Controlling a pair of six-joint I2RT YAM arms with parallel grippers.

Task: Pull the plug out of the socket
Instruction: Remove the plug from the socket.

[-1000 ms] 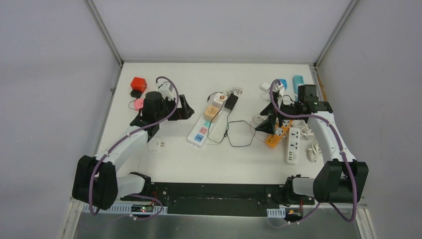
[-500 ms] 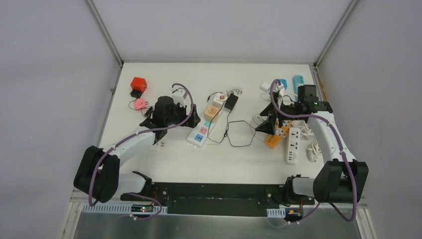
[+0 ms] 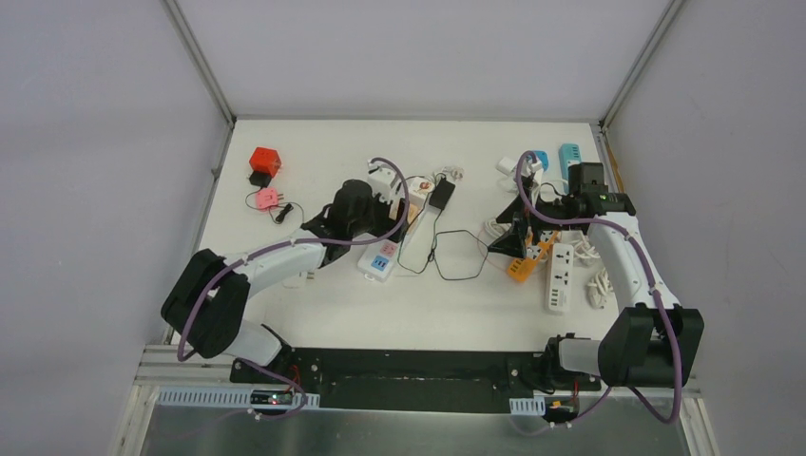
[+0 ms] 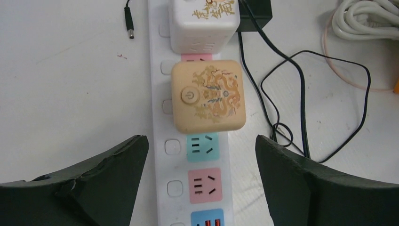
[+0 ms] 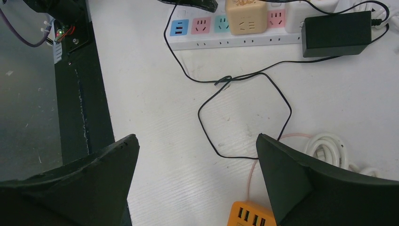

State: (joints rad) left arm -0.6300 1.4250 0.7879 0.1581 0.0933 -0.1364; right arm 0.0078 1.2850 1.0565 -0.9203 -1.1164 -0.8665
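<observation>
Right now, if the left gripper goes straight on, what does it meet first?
Probably the tan cube plug on the white power strip, just ahead of the open left gripper; depth is unclear.

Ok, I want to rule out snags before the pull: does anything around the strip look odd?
Nothing looks damaged or spilled. One oddity: a thin black cable sprawls in loose, crossing loops just right of the white power strip, and a barrel tip lies free on its other side. The tan cube plug looks squarely seated.

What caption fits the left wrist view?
Open left gripper hovers above the tan cube plug seated on the white power strip.
</observation>
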